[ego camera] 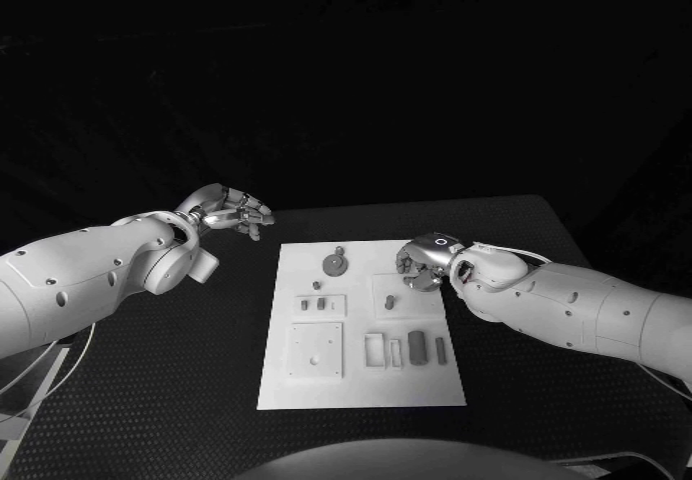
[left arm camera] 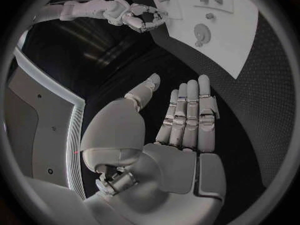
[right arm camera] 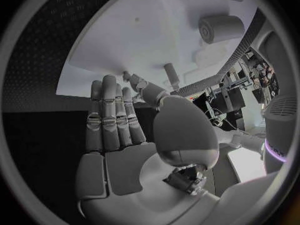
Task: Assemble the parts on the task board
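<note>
Both hands are empty with fingers partly curled and part open, the right hand [ego camera: 428,260] poised at the task board's [ego camera: 361,395] right edge beside a small upright peg [ego camera: 391,300] and the left hand [ego camera: 231,212] well off its far-left corner, so the right should probably settle squarely above that peg before closing, not approach it from the side.

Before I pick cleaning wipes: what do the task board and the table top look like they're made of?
Task board: looks like smooth matte white plastic, flat and even, though painted metal is possible. Table: black with a fine dotted texture, probably a rubbery or perforated mat.
</note>
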Robot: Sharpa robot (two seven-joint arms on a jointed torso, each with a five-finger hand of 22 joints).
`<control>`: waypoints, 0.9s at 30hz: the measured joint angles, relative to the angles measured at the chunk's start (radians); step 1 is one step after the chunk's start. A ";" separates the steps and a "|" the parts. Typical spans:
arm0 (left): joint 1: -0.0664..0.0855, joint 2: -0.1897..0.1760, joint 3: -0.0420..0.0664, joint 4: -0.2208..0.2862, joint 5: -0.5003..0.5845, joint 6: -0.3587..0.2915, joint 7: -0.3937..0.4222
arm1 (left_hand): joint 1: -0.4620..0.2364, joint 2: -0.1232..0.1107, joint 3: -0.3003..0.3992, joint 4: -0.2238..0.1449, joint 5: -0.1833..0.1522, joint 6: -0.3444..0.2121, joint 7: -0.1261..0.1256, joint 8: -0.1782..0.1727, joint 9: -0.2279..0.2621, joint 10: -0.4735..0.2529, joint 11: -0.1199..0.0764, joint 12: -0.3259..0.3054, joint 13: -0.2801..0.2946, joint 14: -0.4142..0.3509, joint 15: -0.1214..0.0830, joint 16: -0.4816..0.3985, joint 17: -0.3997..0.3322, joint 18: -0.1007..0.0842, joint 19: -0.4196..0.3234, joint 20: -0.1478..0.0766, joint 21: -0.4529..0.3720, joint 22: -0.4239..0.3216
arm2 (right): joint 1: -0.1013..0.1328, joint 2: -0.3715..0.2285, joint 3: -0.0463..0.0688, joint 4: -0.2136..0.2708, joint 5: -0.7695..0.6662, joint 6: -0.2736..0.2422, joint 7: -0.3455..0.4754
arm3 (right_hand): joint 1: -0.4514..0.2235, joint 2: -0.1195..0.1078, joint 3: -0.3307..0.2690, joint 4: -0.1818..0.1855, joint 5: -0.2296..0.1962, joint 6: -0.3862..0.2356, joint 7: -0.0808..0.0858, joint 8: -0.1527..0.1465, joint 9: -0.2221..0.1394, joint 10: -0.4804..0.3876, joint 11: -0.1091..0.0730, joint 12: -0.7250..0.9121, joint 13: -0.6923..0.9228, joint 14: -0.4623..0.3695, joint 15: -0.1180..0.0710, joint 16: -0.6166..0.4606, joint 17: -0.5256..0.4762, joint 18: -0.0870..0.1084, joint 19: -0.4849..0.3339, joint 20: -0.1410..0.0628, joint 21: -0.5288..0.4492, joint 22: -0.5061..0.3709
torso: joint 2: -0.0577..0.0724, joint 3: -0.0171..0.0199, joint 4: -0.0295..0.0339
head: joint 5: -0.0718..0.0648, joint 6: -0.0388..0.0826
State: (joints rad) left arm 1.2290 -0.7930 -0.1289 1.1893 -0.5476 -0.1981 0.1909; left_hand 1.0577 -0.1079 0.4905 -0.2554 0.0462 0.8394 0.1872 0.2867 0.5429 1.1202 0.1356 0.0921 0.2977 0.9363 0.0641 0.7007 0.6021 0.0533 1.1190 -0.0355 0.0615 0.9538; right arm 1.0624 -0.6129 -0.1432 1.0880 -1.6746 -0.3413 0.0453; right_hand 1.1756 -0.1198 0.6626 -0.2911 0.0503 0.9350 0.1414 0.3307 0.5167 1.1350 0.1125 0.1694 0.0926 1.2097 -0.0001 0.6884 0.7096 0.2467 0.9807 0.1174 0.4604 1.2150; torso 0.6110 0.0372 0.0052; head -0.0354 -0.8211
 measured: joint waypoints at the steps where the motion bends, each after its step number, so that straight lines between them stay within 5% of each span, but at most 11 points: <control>1: 0.000 0.000 0.000 0.001 0.000 0.000 0.000 | 0.000 0.000 0.000 0.000 0.000 0.000 0.000 0.000 0.000 0.000 0.000 0.000 0.000 0.000 0.000 0.000 0.000 0.000 0.000 0.000 0.000 0.000 | -0.001 0.001 0.000 -0.001 -0.001 0.003 0.000 | 0.000 0.000 0.000 0.000 0.000 0.000 0.000 0.000 0.000 0.000 0.000 0.000 0.000 0.000 0.000 0.000 0.000 0.000 0.000 0.000 0.000 0.000 | 0.000 -0.0001 0.0004 | 0.000 -0.001; 27: 0.000 -0.005 0.000 0.009 0.003 0.000 -0.002 | 0.000 0.000 -0.002 0.002 0.000 0.000 0.000 0.000 0.000 0.000 0.000 0.000 0.000 0.003 -0.003 0.000 0.002 0.009 0.000 0.000 0.000 -0.002 | -0.015 0.030 0.003 -0.028 -0.034 0.007 -0.020 | 0.003 0.003 0.000 0.000 0.000 0.027 -0.012 0.005 0.003 0.071 -0.022 0.018 0.014 0.005 -0.009 0.004 0.011 0.001 0.007 0.000 0.000 0.009 | 0.002 -0.0001 0.0004 | 0.007 -0.019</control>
State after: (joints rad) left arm 1.2292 -0.7983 -0.1289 1.1985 -0.5447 -0.1980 0.1893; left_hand 1.0577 -0.1079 0.4882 -0.2531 0.0462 0.8394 0.1871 0.2868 0.5430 1.1203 0.1355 0.0920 0.2978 0.9398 0.0606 0.7007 0.6041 0.0626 1.1188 -0.0353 0.0615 0.9521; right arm 1.0479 -0.5831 -0.1402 1.0596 -1.7085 -0.3347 0.0253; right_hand 1.1786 -0.1168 0.6625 -0.2911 0.0502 0.9623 0.1297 0.3360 0.5198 1.2065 0.0910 0.1875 0.1066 1.2146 -0.0092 0.6922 0.7201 0.2473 0.9880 0.1175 0.4604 1.2241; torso 0.6129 0.0371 0.0056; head -0.0280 -0.8401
